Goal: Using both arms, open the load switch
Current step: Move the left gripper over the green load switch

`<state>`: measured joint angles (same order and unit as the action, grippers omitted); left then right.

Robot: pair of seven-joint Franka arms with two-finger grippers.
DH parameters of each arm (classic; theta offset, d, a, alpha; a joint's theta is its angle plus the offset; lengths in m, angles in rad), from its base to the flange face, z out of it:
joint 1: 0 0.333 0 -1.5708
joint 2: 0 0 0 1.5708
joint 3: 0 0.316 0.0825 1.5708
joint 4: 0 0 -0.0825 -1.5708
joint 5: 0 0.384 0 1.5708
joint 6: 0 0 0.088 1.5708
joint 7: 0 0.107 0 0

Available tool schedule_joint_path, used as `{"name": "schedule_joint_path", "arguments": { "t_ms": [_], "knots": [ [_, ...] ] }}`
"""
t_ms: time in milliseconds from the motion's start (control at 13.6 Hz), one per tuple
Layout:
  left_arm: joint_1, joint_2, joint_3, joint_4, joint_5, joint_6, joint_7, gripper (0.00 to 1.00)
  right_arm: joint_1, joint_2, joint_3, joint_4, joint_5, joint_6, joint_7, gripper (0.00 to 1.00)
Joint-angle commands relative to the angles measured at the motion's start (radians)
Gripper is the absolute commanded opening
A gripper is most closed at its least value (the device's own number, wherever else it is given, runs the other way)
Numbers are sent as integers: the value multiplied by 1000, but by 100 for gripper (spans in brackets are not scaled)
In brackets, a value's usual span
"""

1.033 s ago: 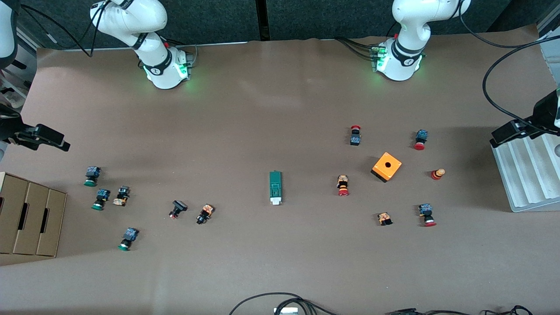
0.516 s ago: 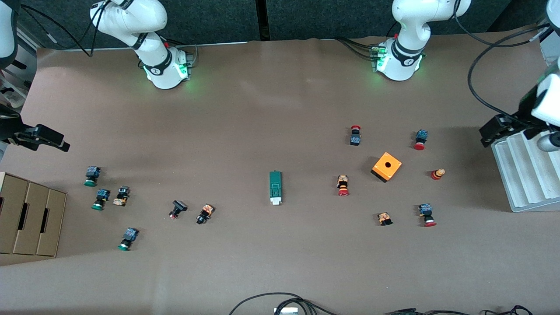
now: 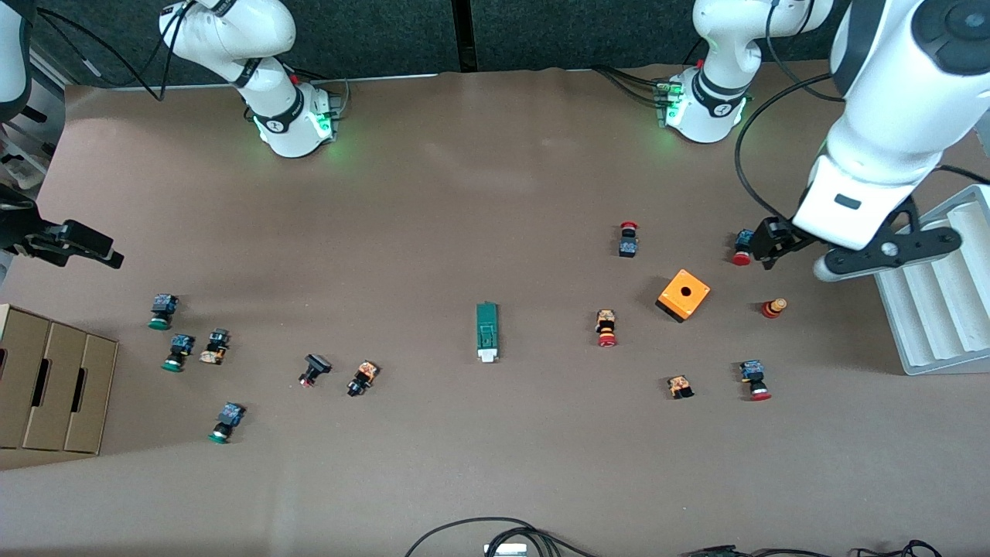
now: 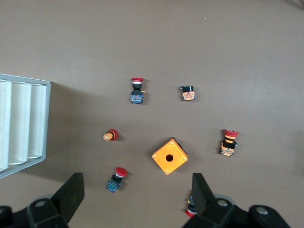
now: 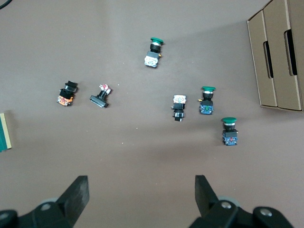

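The load switch (image 3: 486,331), a narrow dark-green block with a white end piece, lies flat near the middle of the table. Only a sliver of the load switch (image 5: 4,132) shows at the edge of the right wrist view. My left gripper (image 3: 793,254) hangs open in the air over the push buttons beside the orange cube (image 3: 684,295). In the left wrist view the left gripper (image 4: 137,192) holds nothing, its fingers wide apart. My right gripper (image 3: 99,249) waits open and empty over the table's edge at the right arm's end. In its wrist view several push buttons and the cardboard boxes show.
Red-capped push buttons (image 3: 742,247) lie scattered around the orange cube. Green-capped ones (image 3: 162,311) lie toward the right arm's end, near cardboard boxes (image 3: 54,383). A grey ribbed tray (image 3: 936,309) stands at the left arm's end. Cables (image 3: 495,534) lie at the front edge.
The left arm has swung in from over the grey tray to above the push buttons by the orange cube. The right arm and load switch have not moved.
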<state>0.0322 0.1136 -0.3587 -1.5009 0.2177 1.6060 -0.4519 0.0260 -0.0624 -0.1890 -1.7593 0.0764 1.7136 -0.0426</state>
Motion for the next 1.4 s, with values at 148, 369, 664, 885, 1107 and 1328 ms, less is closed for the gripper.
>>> {"name": "schedule_joint_path", "arguments": {
  "t_ms": [148,369,664,885,1107,1328],
  "knots": [
    [-119,60,-6,10,17,72,-83,100,12,0,-3,9,-17,11,13,99],
    [-173,60,-6,8,70,112,-96,100,9,4,-4,9,-17,11,13,99],
    [-274,87,-6,7,146,178,-221,100,8,6,-6,11,-17,11,13,99],
    [-417,135,-5,1,279,216,-411,100,8,6,-6,11,-17,11,13,99],
    [-543,202,-5,-10,449,299,-684,100,8,6,-6,11,-15,8,13,99],
    [-583,228,-5,-82,583,438,-858,100,5,6,-9,11,-15,9,12,99]
  ]
}}
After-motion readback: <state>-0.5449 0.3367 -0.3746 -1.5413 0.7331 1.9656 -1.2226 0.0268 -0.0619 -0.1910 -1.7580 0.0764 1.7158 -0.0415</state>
